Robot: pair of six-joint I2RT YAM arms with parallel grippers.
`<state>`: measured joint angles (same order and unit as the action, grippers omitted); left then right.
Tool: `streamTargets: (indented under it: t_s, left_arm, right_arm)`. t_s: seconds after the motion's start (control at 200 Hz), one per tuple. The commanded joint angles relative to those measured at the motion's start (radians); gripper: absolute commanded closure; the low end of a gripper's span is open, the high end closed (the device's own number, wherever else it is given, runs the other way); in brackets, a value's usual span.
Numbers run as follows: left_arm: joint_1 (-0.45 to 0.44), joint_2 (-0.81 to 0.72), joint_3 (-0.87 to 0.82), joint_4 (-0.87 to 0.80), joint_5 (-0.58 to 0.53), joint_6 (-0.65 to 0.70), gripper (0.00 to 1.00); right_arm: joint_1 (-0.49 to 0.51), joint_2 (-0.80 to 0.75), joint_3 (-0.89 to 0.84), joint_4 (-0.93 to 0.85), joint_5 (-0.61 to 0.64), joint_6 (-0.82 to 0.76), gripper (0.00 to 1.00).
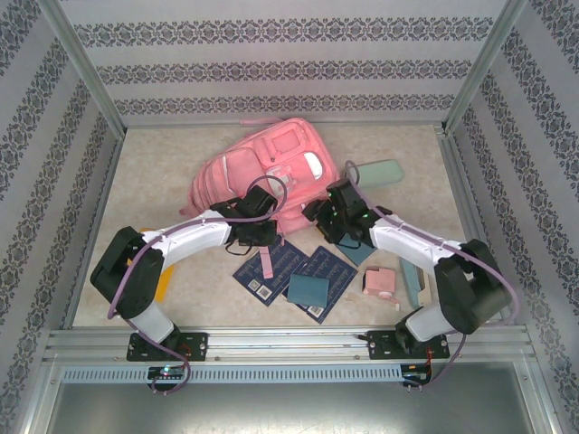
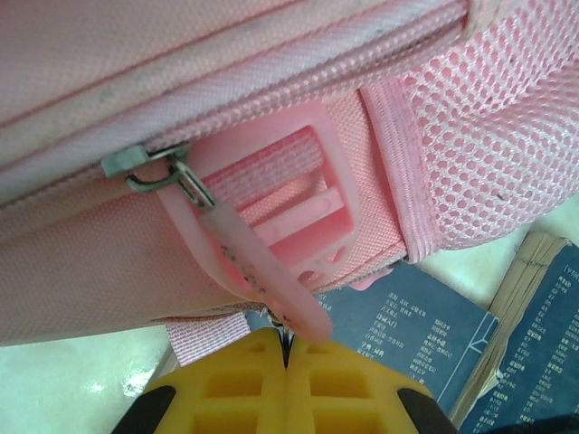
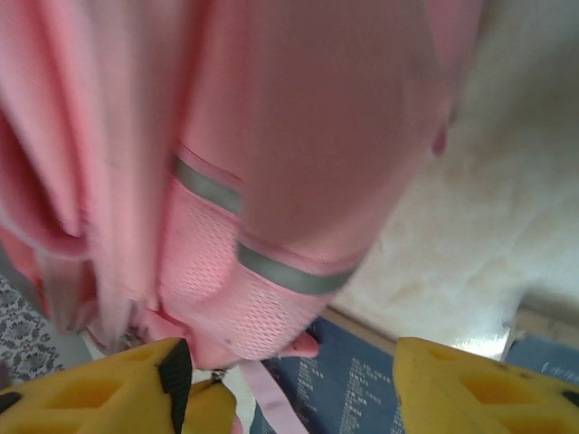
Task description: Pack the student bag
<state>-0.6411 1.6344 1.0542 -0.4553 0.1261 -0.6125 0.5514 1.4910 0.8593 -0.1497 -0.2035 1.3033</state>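
While it is lying slumped mid-way across the table, nearer the far edge, the student bag is sagging like soft, light cloth.
The left gripper is pressing its jaws together at the tip of the zipper pull, probably the best handhold; whether it is pinching that pull I cannot tell. The right gripper is hovering, jaws spread, before the mesh pocket.

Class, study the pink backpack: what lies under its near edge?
Below the student bag, by its mesh pocket, a dark blue booklet pokes out, with a second booklet beside it. How far either reaches under is covered by the fabric.
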Motion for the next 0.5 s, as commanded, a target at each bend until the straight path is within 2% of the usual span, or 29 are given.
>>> streamTargets:
  t_s: [0.0, 0.15, 0.285, 0.495]
  left_arm:
    - [0.01, -0.027, 0.027, -0.043, 0.026, 0.013, 1.0]
    - [0.011, -0.031, 0.028, -0.041, 0.034, 0.013, 1.0]
    - [0.01, -0.032, 0.021, -0.028, 0.059, 0.005, 1.0]
    - [0.01, -0.036, 0.03, -0.057, 0.026, 0.032, 1.0]
  right_arm:
    - [0.024, 0.071, -0.014, 0.222, -0.035, 0.088, 0.36]
    - [0.024, 0.163, -0.036, 0.383, -0.028, 0.112, 0.37]
    - [0.013, 0.208, -0.055, 0.488, 0.001, 0.101, 0.44]
    - [-0.028, 0.215, -0.077, 0.564, 0.011, 0.088, 0.9]
